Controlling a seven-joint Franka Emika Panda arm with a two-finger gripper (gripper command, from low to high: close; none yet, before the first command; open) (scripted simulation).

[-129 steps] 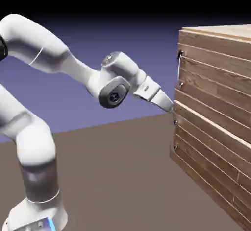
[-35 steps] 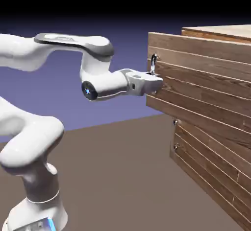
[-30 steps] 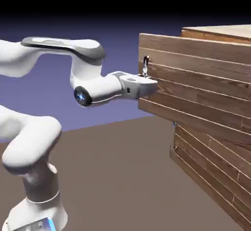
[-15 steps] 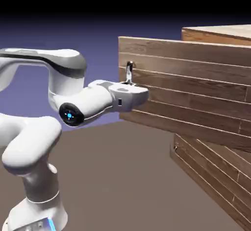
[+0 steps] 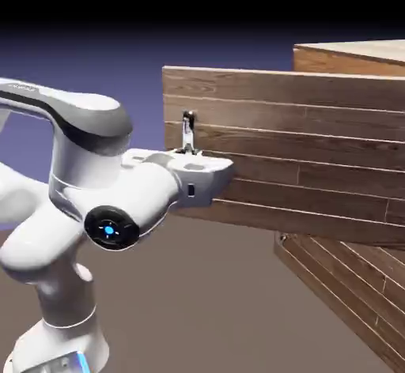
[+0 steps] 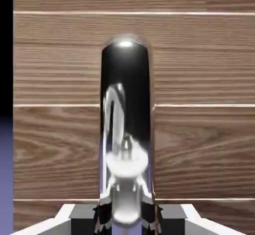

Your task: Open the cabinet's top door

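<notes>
From the exterior view I see the top door [image 5: 293,158] swung well out from the cabinet [image 5: 356,55], its 6 brown planks facing the camera and its free edge reaching over the arm. The gripper [image 5: 190,158] sits level against that edge, clamped on the silver bar handle [image 5: 187,130], whose upper end stands above the hand. Below, the lower plank panel [image 5: 348,284] lies flush with the cabinet front.

In the hand view I get the handle [image 6: 126,129] filling the middle as 1 shiny upright bar, held tight between the fingertips [image 6: 82,213] at the bottom edge, with the door's [image 6: 60,79] wood grain just behind.
</notes>
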